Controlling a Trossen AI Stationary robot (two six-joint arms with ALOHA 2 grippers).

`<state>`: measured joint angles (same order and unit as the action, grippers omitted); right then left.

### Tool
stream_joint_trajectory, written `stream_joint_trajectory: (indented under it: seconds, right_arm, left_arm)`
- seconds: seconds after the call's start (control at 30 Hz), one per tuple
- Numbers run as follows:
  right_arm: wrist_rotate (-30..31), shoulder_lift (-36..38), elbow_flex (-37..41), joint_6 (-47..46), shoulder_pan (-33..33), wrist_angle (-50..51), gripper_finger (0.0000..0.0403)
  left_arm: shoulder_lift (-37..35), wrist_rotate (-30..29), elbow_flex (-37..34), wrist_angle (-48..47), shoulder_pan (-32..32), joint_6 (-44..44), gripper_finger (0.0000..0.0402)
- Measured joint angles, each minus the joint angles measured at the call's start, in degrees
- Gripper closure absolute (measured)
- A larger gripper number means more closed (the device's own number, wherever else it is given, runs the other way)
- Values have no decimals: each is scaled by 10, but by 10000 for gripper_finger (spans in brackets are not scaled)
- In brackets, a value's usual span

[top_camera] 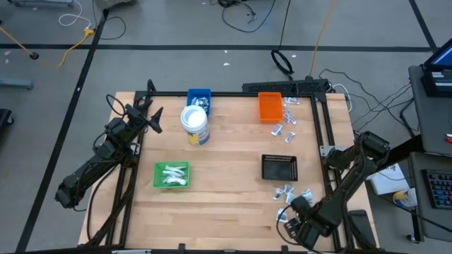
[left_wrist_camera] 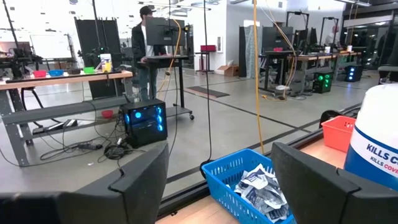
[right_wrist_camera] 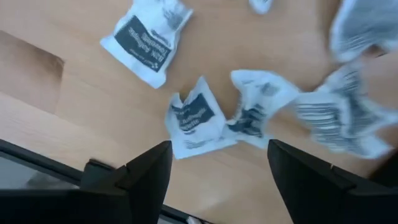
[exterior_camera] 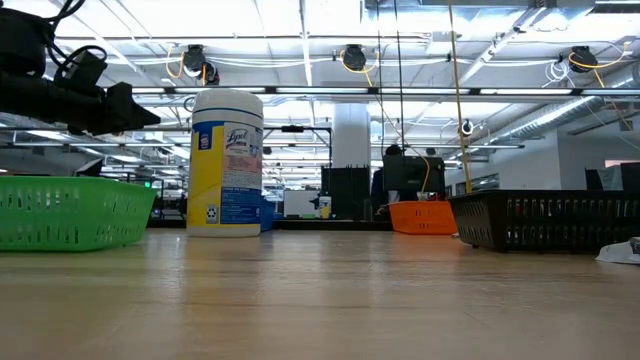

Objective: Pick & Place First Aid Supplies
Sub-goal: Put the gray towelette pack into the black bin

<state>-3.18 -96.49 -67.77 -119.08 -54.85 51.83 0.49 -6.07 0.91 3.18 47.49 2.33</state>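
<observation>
High view: wooden table (top_camera: 233, 204) with four trays. Blue tray (top_camera: 199, 97) at the far edge holds packets, orange tray (top_camera: 269, 106) to its right, green tray (top_camera: 172, 175) mid-left with white packets inside, black tray (top_camera: 280, 168) mid-right. White tub (top_camera: 194, 124) with a blue and yellow label stands upright just in front of the blue tray. Loose packets (top_camera: 289, 120) lie scattered beside the orange tray on its right; a second cluster (top_camera: 289, 194) lies near the table's front right corner, in front of the black tray.

Left gripper (top_camera: 151, 113) hangs above the table's far left corner, near the blue tray and the tub; left wrist view shows its fingers (left_wrist_camera: 140, 177) spread apart with nothing between them, the blue tray with packets just ahead. A person (left_wrist_camera: 144, 46) stands at a desk in the room behind.

Right gripper (top_camera: 289, 214) is low over the front right cluster. Right wrist view: fingers (right_wrist_camera: 146, 168) apart, not holding anything, a white packet (right_wrist_camera: 194, 121) lies on the wood between them, more packets close around it.

Low view: green tray at left, tub, orange tray far back, black tray at right.
</observation>
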Motion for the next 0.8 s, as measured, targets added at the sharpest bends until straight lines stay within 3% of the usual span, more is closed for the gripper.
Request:
stream_joint_trajectory:
  seconds: [0.17,0.53,0.67,0.8]
  right_arm:
    - [0,0,54,-29,0,-75,145]
    - [1,0,82,-49,1,-79,148]
    - [1,0,82,-48,1,-76,178]
    - [1,0,82,-48,1,-73,244]
  left_arm:
    - [0,0,0,0,0,0,115]
    - [0,0,0,0,0,0,125]
    - [0,0,0,0,0,0,118]
    - [0,0,0,0,0,0,116]
